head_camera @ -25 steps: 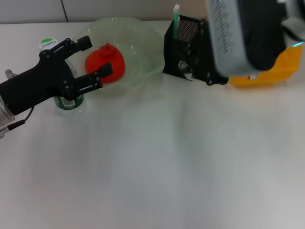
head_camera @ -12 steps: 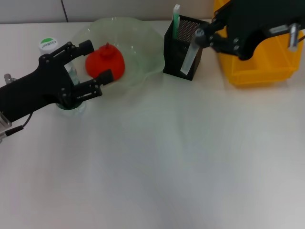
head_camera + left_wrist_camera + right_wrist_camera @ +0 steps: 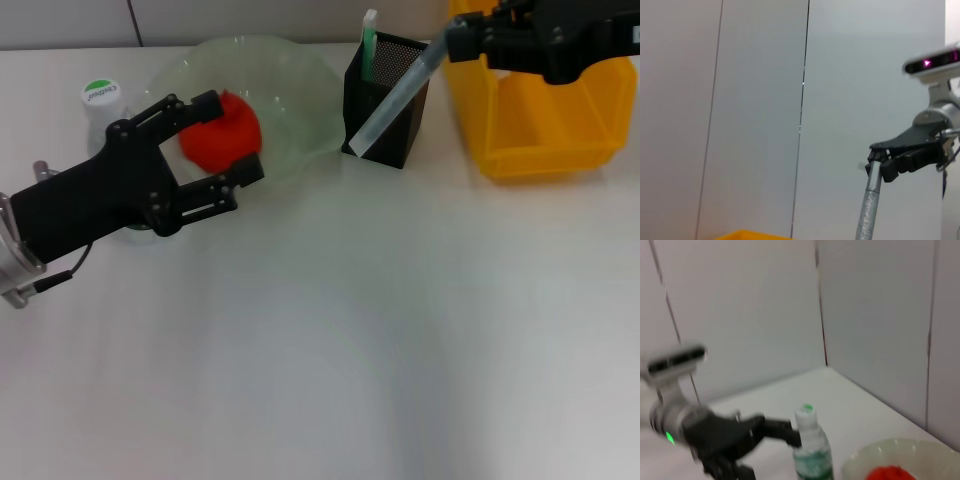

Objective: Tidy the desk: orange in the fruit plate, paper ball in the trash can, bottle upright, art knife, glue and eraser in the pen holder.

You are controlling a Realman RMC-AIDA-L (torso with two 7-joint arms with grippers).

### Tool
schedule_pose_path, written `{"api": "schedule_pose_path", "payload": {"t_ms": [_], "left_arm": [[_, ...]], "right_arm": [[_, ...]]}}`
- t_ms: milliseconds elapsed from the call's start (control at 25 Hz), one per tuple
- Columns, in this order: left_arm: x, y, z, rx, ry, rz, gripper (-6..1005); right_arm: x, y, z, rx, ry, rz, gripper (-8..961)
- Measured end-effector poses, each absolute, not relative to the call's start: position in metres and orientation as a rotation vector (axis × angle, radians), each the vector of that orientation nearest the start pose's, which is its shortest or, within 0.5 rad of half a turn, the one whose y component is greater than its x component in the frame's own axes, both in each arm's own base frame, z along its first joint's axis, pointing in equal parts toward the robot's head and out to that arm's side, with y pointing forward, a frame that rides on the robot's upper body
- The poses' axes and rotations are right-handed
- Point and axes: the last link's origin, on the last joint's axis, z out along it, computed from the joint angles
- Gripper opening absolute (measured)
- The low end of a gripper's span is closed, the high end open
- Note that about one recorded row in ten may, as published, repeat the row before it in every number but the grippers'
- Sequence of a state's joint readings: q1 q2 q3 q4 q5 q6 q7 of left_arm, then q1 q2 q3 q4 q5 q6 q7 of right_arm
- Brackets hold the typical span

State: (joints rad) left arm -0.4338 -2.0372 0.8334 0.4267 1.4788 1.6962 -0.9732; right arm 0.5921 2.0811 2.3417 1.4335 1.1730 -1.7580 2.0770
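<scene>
The orange (image 3: 225, 135) lies in the pale-green fruit plate (image 3: 300, 90). My left gripper (image 3: 232, 137) is open, and its fingers frame the orange in the head view. The bottle (image 3: 100, 97) stands upright behind the left arm; it also shows in the right wrist view (image 3: 812, 452). My right gripper (image 3: 457, 40) is shut on a long grey stick (image 3: 395, 100), tilted, its low end in front of the black pen holder (image 3: 390, 120). A green stick (image 3: 368, 45) stands in the holder. The yellow trash can (image 3: 545, 120) is under the right arm. The eraser and paper ball are out of view.
The white desk (image 3: 350, 340) stretches in front of the bowl, holder and bin. The left wrist view shows the wall, the right gripper (image 3: 885, 162) with the grey stick (image 3: 869, 210), and the bin's rim (image 3: 747, 234).
My left gripper has moved right, off the bottle and in front of the orange. My right gripper has drawn up and to the right, and the grey stick now leans more.
</scene>
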Motion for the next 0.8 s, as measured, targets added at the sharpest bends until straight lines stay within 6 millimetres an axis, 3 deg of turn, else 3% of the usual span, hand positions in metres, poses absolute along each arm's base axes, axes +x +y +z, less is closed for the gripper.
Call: {"api": "schedule_pose_path", "payload": {"t_ms": [40, 320, 800], "left_arm": [[-0.254, 0.300, 0.007, -2.467, -0.323, -1.208, 814], [-0.250, 0.300, -0.003, -2.453, -0.354, -1.231, 813], [-0.253, 0.292, -0.011, -2.481, -0.345, -1.221, 813]], "right_arm": [[0.145, 0.350, 0.102, -2.748, 0.592, 0.652, 135], [0.172, 0.348, 0.101, -2.700, 0.819, 0.888, 135], [0.225, 0.334, 0.064, -2.496, 1.212, 1.305, 135]]}}
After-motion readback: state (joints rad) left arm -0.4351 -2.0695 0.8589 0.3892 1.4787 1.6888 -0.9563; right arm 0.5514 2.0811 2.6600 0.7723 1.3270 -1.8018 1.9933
